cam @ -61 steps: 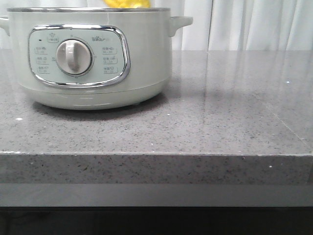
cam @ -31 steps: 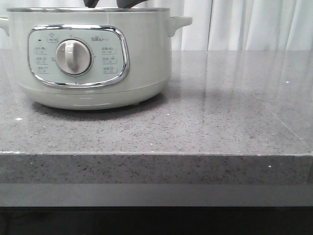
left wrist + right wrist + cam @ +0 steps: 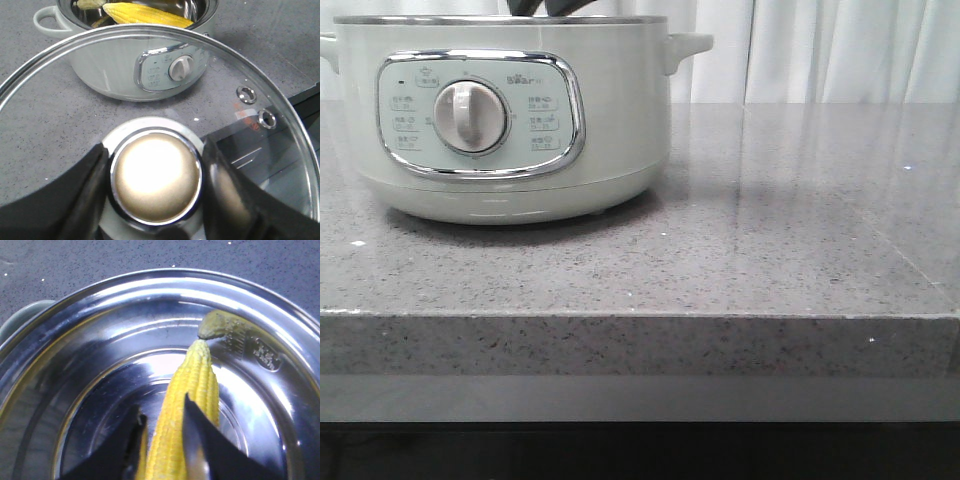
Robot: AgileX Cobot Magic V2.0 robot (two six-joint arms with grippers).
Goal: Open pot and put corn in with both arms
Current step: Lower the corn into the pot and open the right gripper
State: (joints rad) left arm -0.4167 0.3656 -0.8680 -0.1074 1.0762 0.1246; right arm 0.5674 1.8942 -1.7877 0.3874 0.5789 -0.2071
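The pale grey-green pot (image 3: 520,180) stands open at the back left of the counter. My left gripper (image 3: 155,145) is shut on the knob (image 3: 156,177) of the steel-rimmed glass lid (image 3: 280,100) and holds it in the air, away from the pot (image 3: 110,70). My right gripper (image 3: 162,407) is closing on the yellow corn (image 3: 200,375) inside the pot's steel bowl (image 3: 150,280), with the cob's tip near the far wall. The corn (image 3: 145,15) shows across the pot's mouth. In the front view only the right gripper's dark fingers (image 3: 550,8) show above the rim.
The grey speckled counter (image 3: 770,230) stretches to the right of the pot, with its front edge (image 3: 640,315) near me. White curtains (image 3: 840,50) hang behind. The pot's side handle (image 3: 688,48) sticks out to the right.
The corn stood above the pot's rim in the front view two seconds ago. It has gone down into the pot, and the right gripper's dark fingers now show there.
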